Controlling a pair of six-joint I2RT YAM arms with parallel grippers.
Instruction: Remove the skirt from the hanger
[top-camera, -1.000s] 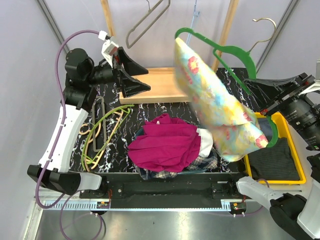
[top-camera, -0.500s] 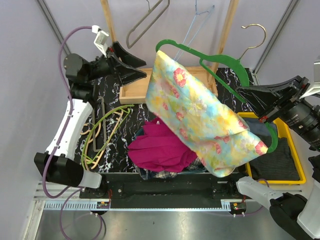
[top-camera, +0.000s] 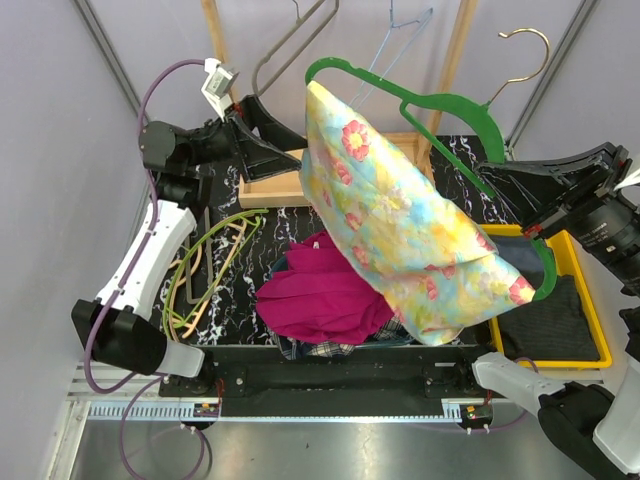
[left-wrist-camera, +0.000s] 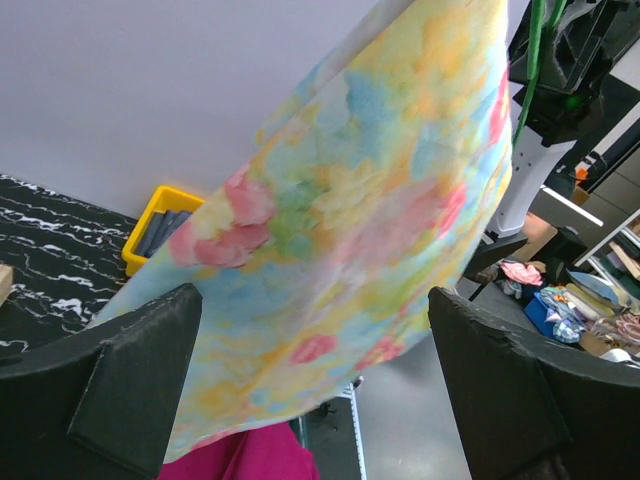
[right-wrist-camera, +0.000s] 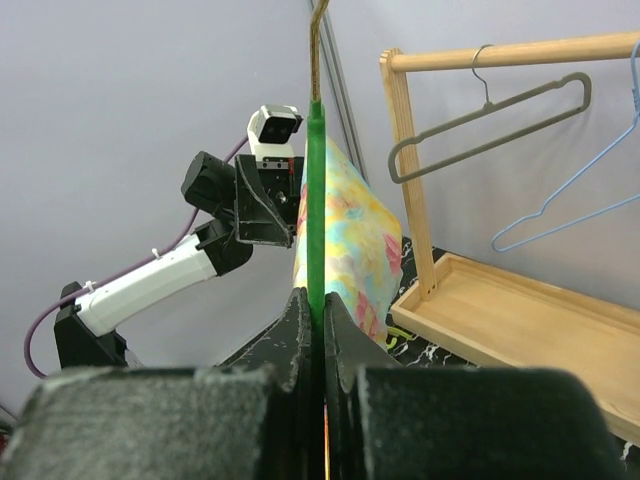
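A floral yellow, blue and pink skirt (top-camera: 400, 225) hangs on a green hanger (top-camera: 440, 100), raised above the table. My right gripper (top-camera: 525, 205) is shut on the green hanger (right-wrist-camera: 316, 200) near its right end; the skirt (right-wrist-camera: 345, 245) shows beyond it. My left gripper (top-camera: 285, 140) is open, just left of the skirt's upper edge. In the left wrist view the skirt (left-wrist-camera: 360, 240) fills the space in front of the open fingers (left-wrist-camera: 130, 390), not clamped.
A magenta garment (top-camera: 325, 290) lies on a clothes pile at the table's middle. Loose hangers (top-camera: 205, 265) lie at left. A wooden rack tray (top-camera: 285, 185) with hung hangers (top-camera: 290, 40) stands behind. A yellow bin (top-camera: 575, 300) with dark cloth sits at right.
The right arm has swung the hanger and skirt left and then slightly up. The left gripper stayed about where it was.
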